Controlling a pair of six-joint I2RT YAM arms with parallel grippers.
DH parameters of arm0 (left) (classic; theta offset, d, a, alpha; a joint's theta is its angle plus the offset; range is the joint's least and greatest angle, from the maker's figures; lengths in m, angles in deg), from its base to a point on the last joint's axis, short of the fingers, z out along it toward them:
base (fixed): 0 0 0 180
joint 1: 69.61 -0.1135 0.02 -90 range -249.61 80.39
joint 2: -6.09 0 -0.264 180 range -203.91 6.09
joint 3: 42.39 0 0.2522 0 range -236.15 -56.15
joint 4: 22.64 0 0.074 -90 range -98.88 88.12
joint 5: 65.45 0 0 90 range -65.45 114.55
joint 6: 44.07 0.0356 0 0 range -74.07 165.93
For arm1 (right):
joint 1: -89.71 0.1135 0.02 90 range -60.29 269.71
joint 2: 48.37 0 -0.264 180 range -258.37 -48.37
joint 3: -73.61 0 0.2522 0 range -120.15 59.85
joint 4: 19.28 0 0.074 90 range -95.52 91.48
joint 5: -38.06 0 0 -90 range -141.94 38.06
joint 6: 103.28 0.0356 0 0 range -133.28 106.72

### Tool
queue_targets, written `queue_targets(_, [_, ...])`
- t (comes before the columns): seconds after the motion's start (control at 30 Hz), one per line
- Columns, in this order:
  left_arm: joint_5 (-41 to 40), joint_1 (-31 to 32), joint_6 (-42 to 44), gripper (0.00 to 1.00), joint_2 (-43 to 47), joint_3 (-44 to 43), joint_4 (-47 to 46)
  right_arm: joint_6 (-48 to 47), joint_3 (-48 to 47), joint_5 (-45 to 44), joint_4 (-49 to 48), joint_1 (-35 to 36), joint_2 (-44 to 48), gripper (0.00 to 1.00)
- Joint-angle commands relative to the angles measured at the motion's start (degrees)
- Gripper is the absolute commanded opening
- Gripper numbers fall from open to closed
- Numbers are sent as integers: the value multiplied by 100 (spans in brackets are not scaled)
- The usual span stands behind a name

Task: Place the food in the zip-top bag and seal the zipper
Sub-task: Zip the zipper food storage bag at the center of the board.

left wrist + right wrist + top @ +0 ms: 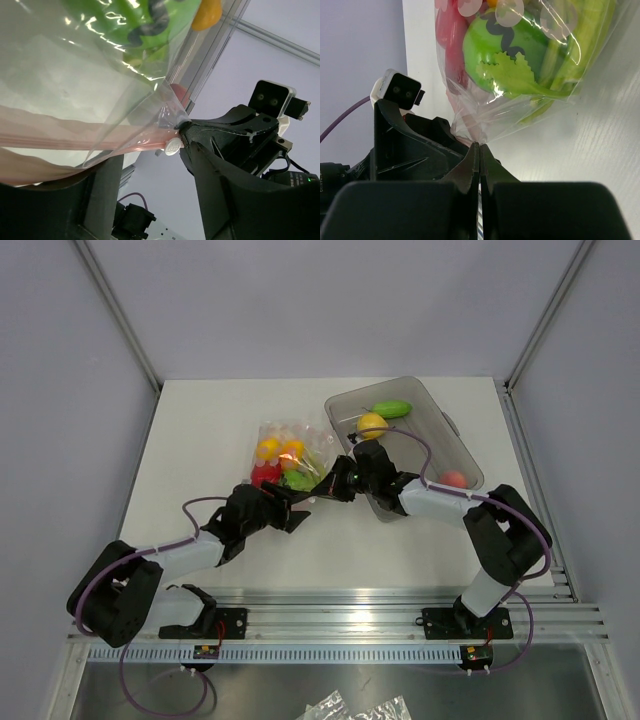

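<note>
Nearest the arm bases, at the near edge of the zip-top bag, the left gripper stands released, its jaws apart. In its wrist view the pink-red zipper runs across the gap between its fingers; whether the strip brushes either finger I cannot tell. At the bag's near right corner the right gripper is clenched on the clear plastic, which is gathered to a point and nipped between its closed fingertips just where the zipper ends. A small white tab sits at that end. The two grippers are close together along this same edge. The bag lies on the white table, stretching away from both grippers, and holds food: red and green pieces nearest the pinched corner, yellow and orange ones farther in. Just beside the bag on its right stands a grey tray. It holds a loose reddish piece at its near end, then a loose yellow piece, and a loose green piece farthest back.
</note>
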Motion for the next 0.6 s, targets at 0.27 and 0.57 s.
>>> queue_targets(0.27, [-141,-55,87,44,-138,-65,-192,-186,-111,117,-66,74,425,0])
queue_targets(0.57, [-36,-301,403,15,20,-196,229,-485,-137,275,75,74,460,0])
